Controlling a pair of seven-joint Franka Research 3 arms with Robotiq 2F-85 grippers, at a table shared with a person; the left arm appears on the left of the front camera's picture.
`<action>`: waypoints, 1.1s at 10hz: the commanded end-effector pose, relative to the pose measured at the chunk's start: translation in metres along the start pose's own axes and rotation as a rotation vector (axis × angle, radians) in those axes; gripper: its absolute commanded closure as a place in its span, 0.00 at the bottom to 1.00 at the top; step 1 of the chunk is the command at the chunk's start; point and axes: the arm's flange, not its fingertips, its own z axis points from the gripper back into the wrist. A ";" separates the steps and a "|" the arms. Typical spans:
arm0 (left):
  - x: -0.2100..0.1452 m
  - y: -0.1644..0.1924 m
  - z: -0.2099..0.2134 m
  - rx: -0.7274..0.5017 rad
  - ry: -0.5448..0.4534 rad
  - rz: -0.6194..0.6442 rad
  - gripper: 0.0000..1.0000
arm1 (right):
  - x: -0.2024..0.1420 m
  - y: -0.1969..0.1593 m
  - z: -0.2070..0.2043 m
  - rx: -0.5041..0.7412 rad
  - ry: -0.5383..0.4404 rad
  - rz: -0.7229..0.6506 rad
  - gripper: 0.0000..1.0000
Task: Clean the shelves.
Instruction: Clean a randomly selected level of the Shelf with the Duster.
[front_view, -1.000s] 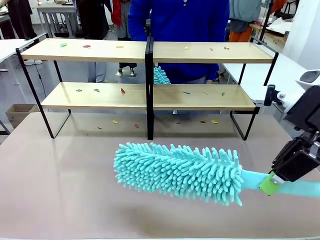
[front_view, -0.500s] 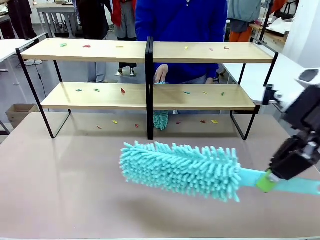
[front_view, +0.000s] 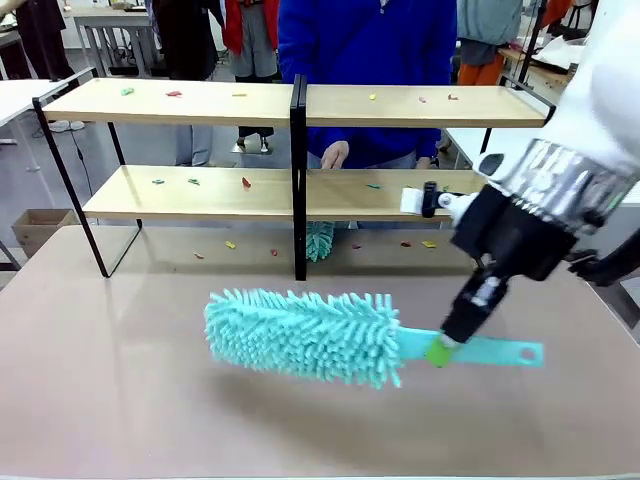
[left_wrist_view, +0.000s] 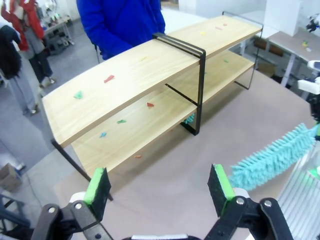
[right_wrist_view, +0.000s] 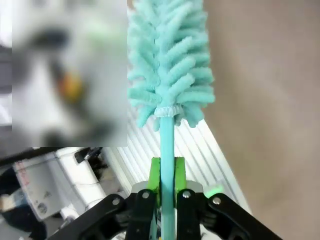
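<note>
The right gripper (front_view: 440, 350) has its green pads pinched tight on the thin flat handle of a turquoise microfibre duster (front_view: 300, 335), just behind the fluffy head. The rest of the handle sticks out past the fingers on the other side. The head reaches toward the robot's left and lies roughly level, well above the brown table (front_view: 120, 400) in front of the shelves (front_view: 200, 192). It does not touch the surface. The shelves stand beyond these fingers, clear of the duster.

The left gripper (left_wrist_view: 159, 185) has its pads spread wide with nothing between them. It hangs above the table in front of the shelves, which stretch across ahead of its fingers, well apart from them.

Small coloured scraps (front_view: 245, 182) lie scattered on both boards and on the table under the lower one. A person in a blue top (front_view: 365, 40) stands behind the shelves with a hand (front_view: 335, 153) just behind the central post. A second turquoise duster head (front_view: 320, 240) shows below the lower board.
</note>
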 end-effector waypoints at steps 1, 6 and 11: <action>0.000 0.000 -0.001 -0.002 -0.002 0.003 0.00 | -0.095 0.027 0.066 0.051 0.087 0.045 0.88; 0.000 0.000 -0.001 -0.002 -0.002 0.003 0.00 | -0.220 0.011 0.081 0.160 0.166 0.045 0.88; 0.000 0.000 -0.001 -0.002 -0.002 0.003 0.00 | -0.228 -0.005 0.080 0.186 0.166 0.023 0.88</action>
